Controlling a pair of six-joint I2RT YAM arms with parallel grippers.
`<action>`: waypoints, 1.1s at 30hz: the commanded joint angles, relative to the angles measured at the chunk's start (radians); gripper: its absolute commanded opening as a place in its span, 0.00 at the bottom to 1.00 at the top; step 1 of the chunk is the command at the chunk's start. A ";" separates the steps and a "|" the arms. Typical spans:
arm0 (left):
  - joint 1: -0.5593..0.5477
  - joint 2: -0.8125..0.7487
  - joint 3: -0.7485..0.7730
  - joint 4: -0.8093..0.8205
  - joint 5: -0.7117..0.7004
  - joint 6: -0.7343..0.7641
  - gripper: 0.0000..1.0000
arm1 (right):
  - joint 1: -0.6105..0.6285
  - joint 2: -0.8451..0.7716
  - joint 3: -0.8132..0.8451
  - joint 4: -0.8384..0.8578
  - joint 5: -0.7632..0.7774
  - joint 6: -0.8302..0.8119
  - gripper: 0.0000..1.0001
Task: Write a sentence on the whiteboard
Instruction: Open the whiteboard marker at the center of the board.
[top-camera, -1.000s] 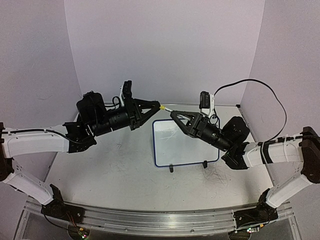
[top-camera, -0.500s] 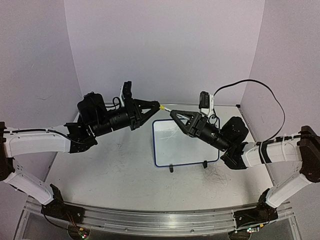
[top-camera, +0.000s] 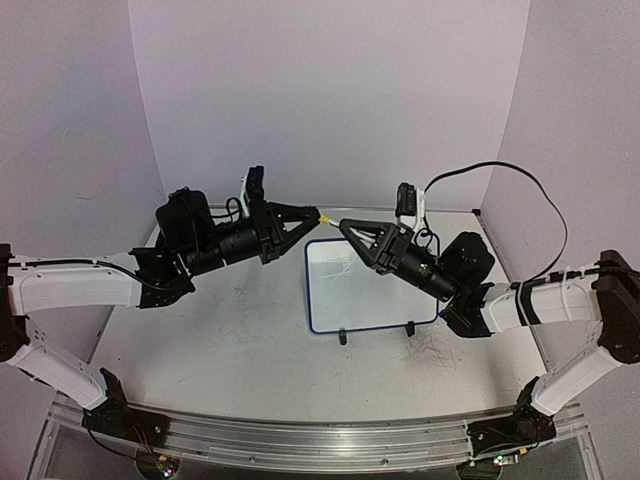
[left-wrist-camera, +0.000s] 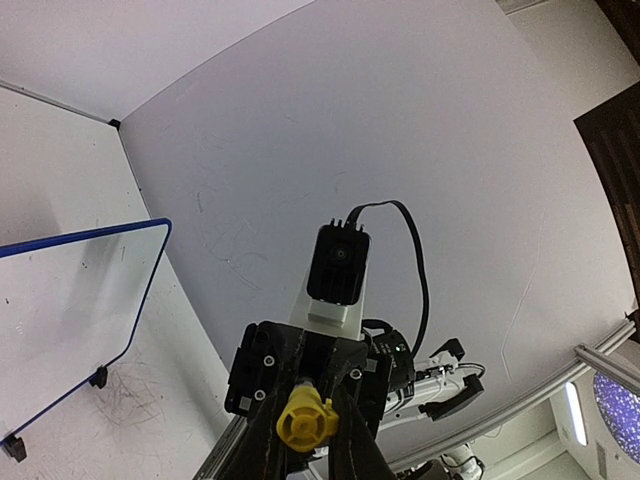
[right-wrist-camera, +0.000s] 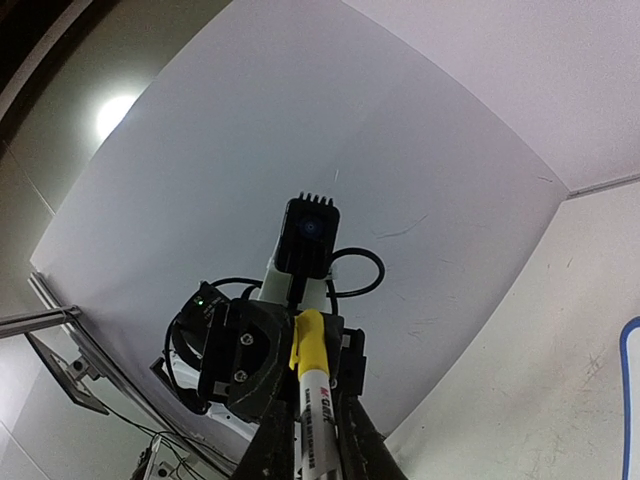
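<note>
The whiteboard (top-camera: 375, 290) sits on the tabletop (top-camera: 230, 340) a little right of centre, with its two black feet (top-camera: 343, 337) at the near edge. I can't make out any sentence on its face, so I judge the writing has not begun.

Above its far left corner the two arms meet nose to nose with the marker (top-camera: 331, 219) bridging them. On my right wrist view, the right pincer (right-wrist-camera: 312, 432) is clamped on the marker's white barrel. The left wrist view shows the left pincer (left-wrist-camera: 305, 440) closed tight on the yellow cap (left-wrist-camera: 305, 425). That end-to-end line-up makes sense for uncapping, since each arm takes one end so they can pull straight apart along the marker's length.

They are holding it up in the air, clear of the board, which I think leaves room for the pull. The risk I see is the barrel slipping if the cap is stiff.
</note>
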 joint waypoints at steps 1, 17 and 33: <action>-0.009 -0.014 -0.008 0.019 0.024 0.008 0.00 | 0.003 0.014 0.062 0.054 -0.028 0.007 0.11; -0.009 -0.036 -0.024 0.017 -0.004 0.008 0.31 | 0.003 0.007 0.046 0.042 -0.070 -0.025 0.00; -0.009 -0.031 -0.022 0.017 -0.008 0.027 0.16 | 0.003 0.016 0.029 0.032 -0.084 -0.025 0.00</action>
